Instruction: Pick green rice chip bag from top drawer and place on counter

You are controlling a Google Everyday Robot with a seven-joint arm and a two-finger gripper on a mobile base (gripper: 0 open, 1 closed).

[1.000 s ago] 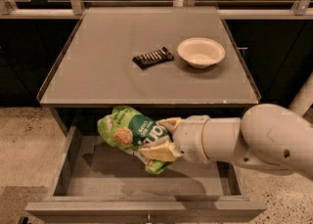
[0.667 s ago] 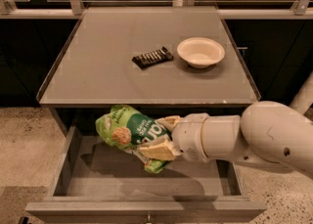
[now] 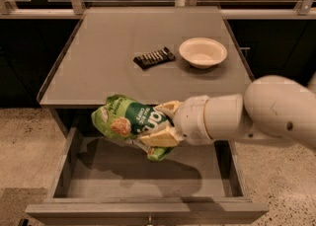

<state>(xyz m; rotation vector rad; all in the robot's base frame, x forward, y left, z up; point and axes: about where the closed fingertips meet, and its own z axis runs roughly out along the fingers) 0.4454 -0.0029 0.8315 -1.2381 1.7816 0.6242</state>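
**A:** What's nearest?

**B:** The top drawer [image 3: 123, 183], pulled open. A shadow lies across its flat grey bottom.

**A:** And the green rice chip bag [image 3: 121, 119]?

**B:** It is held in the air above the drawer, in front of the surface's [image 3: 108, 72] near edge. The end effector [image 3: 160, 123] reaches in from the right and is clamped on the bag's right end, one cream finger above and one below.

**A:** Farther back?

**B:** On the surface lies a small black ribbed bar [image 3: 154, 57]. A pale bowl [image 3: 203, 52] stands near it on the right, not touching.

Dim overhead light: pincer [image 3: 161, 123] (above the top drawer [image 3: 63, 167]) shadows its floor.
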